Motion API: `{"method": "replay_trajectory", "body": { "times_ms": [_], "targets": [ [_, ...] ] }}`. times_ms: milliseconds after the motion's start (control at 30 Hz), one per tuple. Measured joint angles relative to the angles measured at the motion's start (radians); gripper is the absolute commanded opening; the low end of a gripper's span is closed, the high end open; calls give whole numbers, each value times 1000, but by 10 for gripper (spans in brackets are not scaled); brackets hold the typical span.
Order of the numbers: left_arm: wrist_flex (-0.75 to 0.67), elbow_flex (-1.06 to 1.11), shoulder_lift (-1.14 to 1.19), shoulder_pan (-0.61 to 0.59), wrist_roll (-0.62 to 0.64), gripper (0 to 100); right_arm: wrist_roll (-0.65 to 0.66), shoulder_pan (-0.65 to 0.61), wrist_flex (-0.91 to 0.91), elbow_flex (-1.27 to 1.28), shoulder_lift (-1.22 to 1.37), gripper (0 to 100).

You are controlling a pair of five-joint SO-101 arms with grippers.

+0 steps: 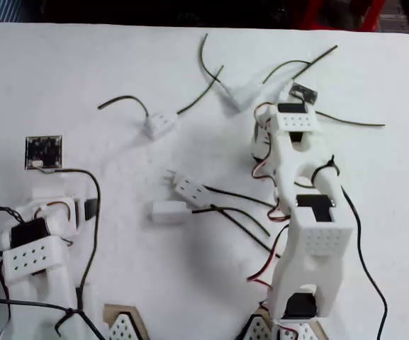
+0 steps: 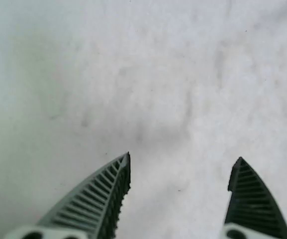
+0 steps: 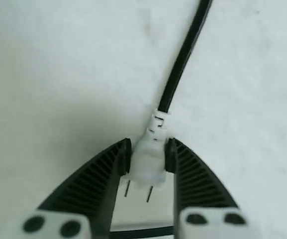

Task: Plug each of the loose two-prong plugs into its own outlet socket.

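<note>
**Table check, 3 views**

High view: loose 2-prong plug (image 1: 188, 188) lying mid-table, just beside white socket block (image 1: 169, 210); second white block (image 1: 160, 125) farther back.

Left wrist view: left gripper (image 2: 184, 159) spread wide over bare table (image 2: 133, 74), holding nothing.

Right wrist view: right gripper (image 3: 148, 144) clamped on white plug (image 3: 148, 164), 2 prongs exposed, black cord (image 3: 183, 55) trailing off across the table.

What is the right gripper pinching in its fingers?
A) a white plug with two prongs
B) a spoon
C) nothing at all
A: in the right wrist view, the right gripper is shut on both sides of the white plug, with its two thin prongs sticking out and its black cord leading away.
</note>
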Motion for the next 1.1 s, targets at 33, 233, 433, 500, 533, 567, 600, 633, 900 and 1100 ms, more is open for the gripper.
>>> {"method": "replay_trajectory", "body": {
  "times_ms": [33,233,433,500,533,567,600,633,900,1100],
  "targets": [
    [0,0,0,0,0,312,12,0,9,0,0,24],
    [0,0,0,0,0,312,121,-9,141,5,-110,18],
    [0,0,0,0,0,312,265,-11,292,5,-292,18],
    [0,0,0,0,0,312,331,-8,339,5,-345,18],
    [0,0,0,0,0,312,365,-8,354,5,-368,18],
    [0,0,0,0,0,312,404,-8,362,5,-387,18],
    [0,0,0,0,0,312,443,-11,370,5,-402,18],
    [0,0,0,0,0,312,483,-11,377,8,-413,18],
    [0,0,0,0,0,312,819,-91,376,158,-423,18],
    [0,0,0,0,0,312,887,-114,226,304,-423,26]
  ]
}}
